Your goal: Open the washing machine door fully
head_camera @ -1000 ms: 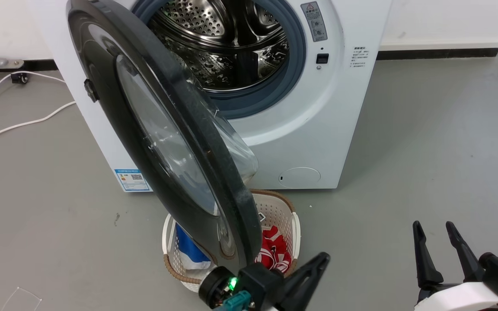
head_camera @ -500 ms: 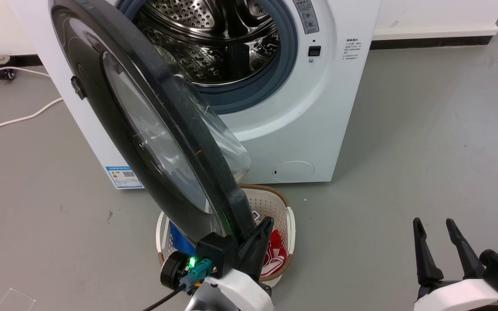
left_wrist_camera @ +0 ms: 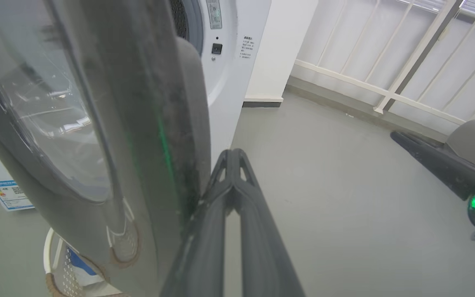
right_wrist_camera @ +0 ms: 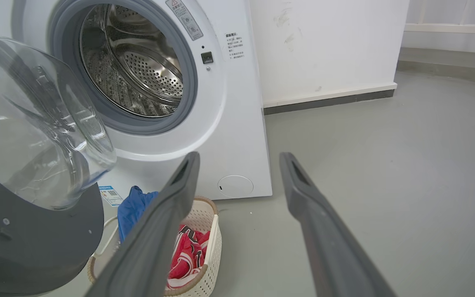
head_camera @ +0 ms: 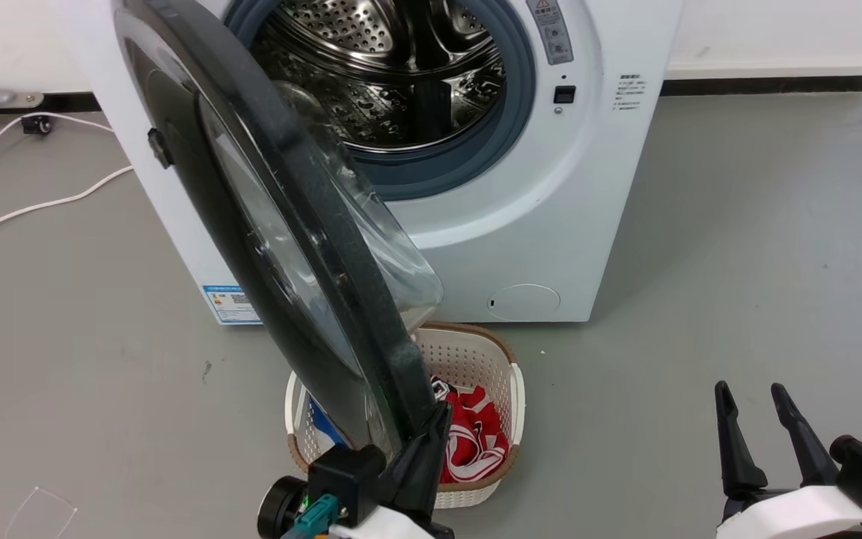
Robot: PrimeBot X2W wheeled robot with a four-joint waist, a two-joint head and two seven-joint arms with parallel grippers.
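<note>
Head view: the washing machine door (head_camera: 304,224) stands swung out from the left side of the washing machine (head_camera: 551,224), about edge-on, with its glass bowl (head_camera: 393,254) facing the drum opening (head_camera: 401,82). Before the machine's foot, over a laundry basket (head_camera: 517,397), the left gripper (head_camera: 440,415), fingers pressed together, touches the door's lower rim. Well right of the machine's front, the right gripper (head_camera: 749,393) is spread apart.
</note>
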